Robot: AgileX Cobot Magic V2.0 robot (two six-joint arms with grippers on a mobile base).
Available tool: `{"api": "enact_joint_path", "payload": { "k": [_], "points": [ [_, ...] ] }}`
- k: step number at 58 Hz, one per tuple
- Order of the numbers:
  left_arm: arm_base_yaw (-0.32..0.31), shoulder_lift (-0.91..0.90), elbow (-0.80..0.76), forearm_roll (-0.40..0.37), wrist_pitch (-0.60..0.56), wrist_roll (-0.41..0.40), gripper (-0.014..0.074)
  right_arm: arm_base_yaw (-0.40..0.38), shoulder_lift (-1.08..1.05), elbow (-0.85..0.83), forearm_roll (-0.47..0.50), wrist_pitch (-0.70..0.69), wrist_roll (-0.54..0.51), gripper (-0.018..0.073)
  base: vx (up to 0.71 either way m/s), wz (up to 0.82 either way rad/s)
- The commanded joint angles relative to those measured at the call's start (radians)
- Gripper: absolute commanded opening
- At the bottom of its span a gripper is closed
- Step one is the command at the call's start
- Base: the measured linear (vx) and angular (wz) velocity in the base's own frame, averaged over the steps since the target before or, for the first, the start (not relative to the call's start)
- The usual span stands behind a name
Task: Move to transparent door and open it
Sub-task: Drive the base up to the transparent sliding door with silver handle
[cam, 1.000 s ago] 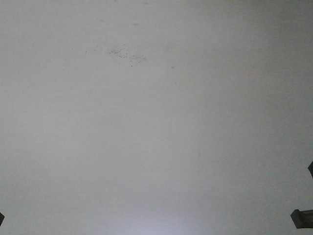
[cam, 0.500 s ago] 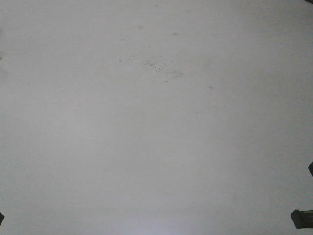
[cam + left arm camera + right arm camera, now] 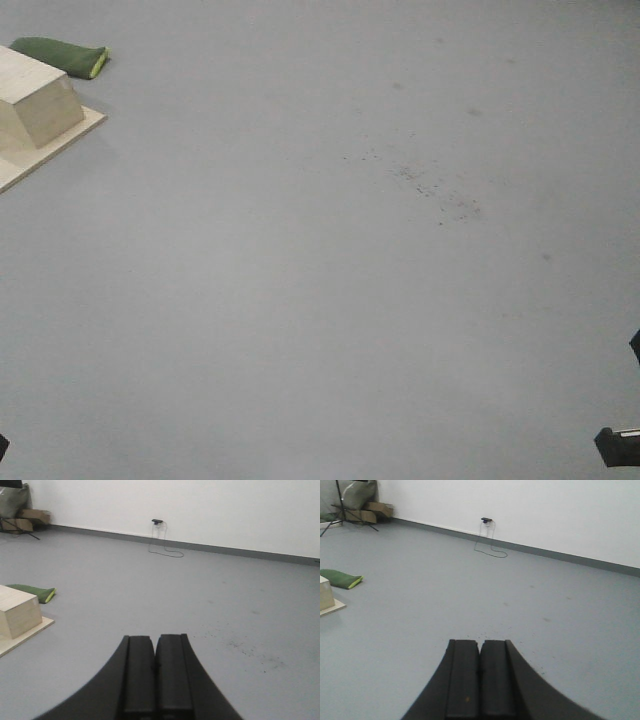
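Tools: left tool [image 3: 155, 645], right tool [image 3: 480, 647], both clenched.
Open grey floor [image 3: 320, 320] runs to far white wall [image 3: 210, 505]; wooden block [image 3: 35, 105] and green cloth [image 3: 60, 55] at left edge.

Grey floor [image 3: 300, 320] with dark specks, pale wooden block [image 3: 35, 105], perhaps green cloth [image 3: 58, 55].

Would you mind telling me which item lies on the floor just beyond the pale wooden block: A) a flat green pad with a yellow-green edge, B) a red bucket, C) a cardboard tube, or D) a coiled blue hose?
A: in the front view a green pad with a yellow-green edge lies on the grey floor just past the wooden block.
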Motion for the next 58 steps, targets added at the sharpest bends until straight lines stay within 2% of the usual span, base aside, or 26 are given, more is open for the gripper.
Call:
{"api": "enact_joint_path", "payload": {
  "k": [1,58],
  "points": [
    [-0.005,-0.014,0.013,-0.011,-0.089,-0.003,0.0003,-0.003,-0.016,0.005,0.0,-0.082,0.001,-0.0005,0.49,0.48],
    [-0.005,-0.014,0.013,-0.011,-0.089,-0.003,0.0003,-0.003,-0.016,0.005,0.0,-0.081,0.001,-0.0005,0.51,0.56]
  ]
}}
